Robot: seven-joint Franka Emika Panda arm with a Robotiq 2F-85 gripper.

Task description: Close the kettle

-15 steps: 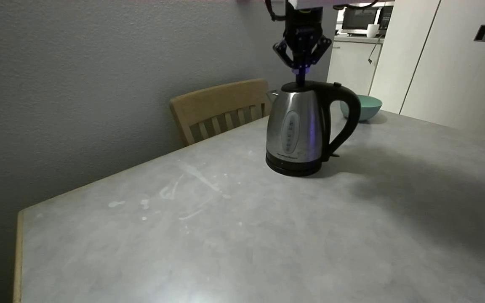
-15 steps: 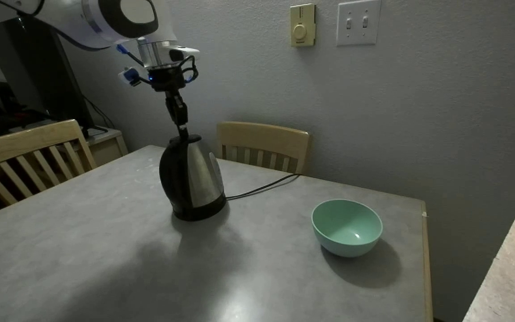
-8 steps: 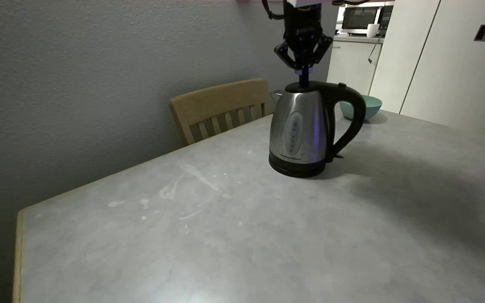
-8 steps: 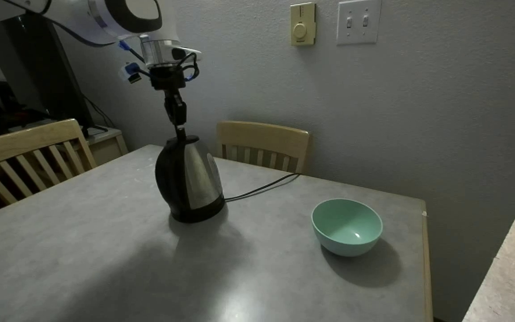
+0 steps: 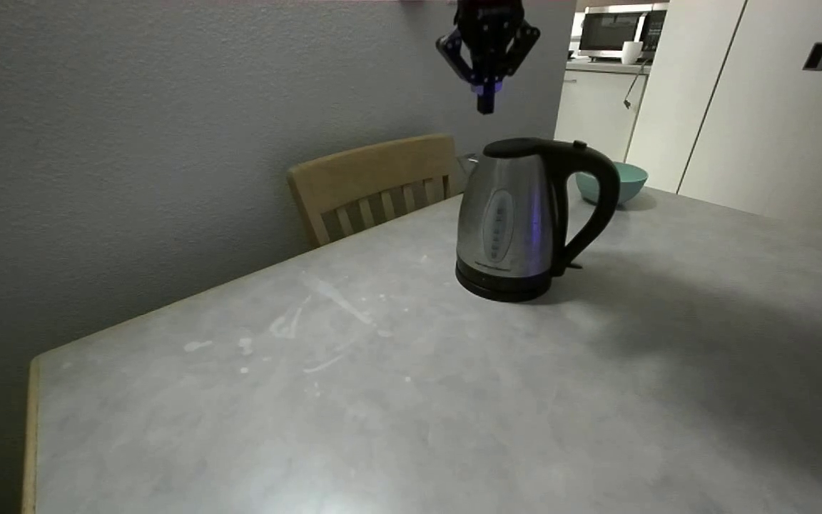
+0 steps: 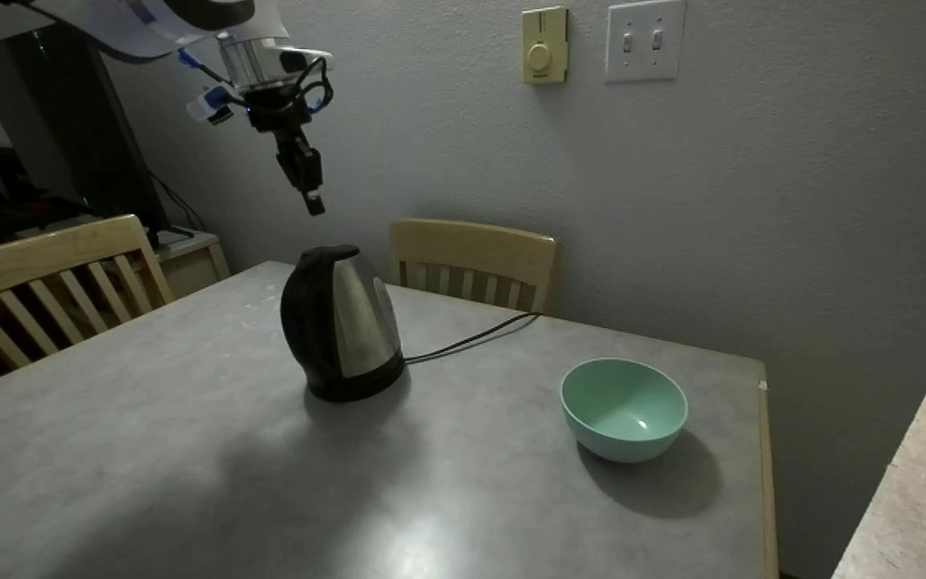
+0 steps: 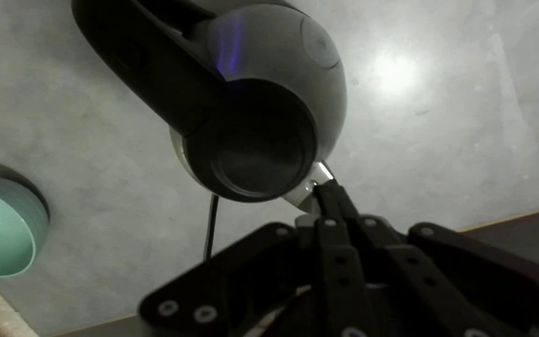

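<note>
Wrist view gives me the gripper (image 7: 332, 188), fingers (image 7: 329, 203) pressed together, and the kettle (image 7: 262, 68) beneath, black lid (image 7: 255, 147) down. In an exterior view, the kettle stands upright below the gripper, shiny steel with a marked gauge (image 5: 499, 225); in an exterior view its black cord (image 6: 471, 339) shows, and a switch plate (image 6: 643, 63) well apart from the gripper.

I can read no word or number here. On the kettle (image 5: 525, 214), a thin line of lettering (image 5: 492, 266) just above the black base (image 5: 504, 284) is too small for me, and the marks (image 5: 496, 234) inside its oval window (image 5: 499, 225) blur together.
</note>
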